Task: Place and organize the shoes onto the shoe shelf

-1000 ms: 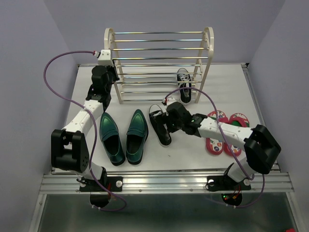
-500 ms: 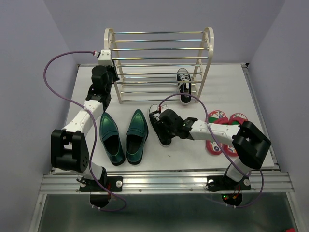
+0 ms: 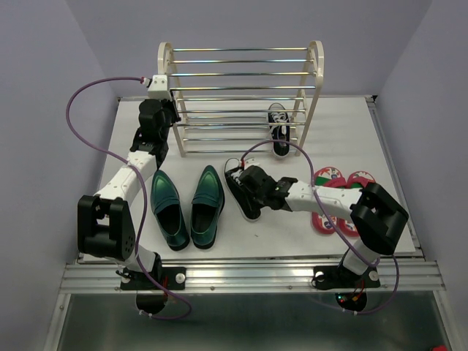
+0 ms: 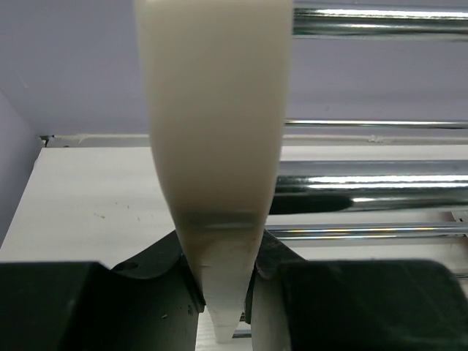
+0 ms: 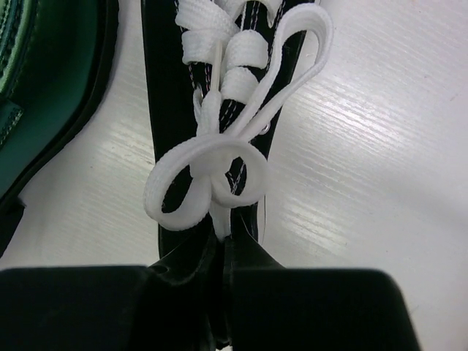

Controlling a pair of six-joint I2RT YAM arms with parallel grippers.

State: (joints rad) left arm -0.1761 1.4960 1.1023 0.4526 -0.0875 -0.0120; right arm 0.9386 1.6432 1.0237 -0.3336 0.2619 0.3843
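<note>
Two grips: my left tool (image 4: 225, 289) is clamped on the shoe shelf (image 4: 213, 110), my right tool (image 5: 221, 257) on the black sneaker (image 5: 170, 95)

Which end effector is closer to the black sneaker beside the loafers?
Right. The right end effector grips that sneaker behind its laces; the left end effector clamps the shelf, well away.

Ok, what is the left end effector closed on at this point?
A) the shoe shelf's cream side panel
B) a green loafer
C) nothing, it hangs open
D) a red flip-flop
A: in the left wrist view the left end effector clamps the shoe shelf by its cream side panel; the right end effector is closed on the black sneaker.
</note>
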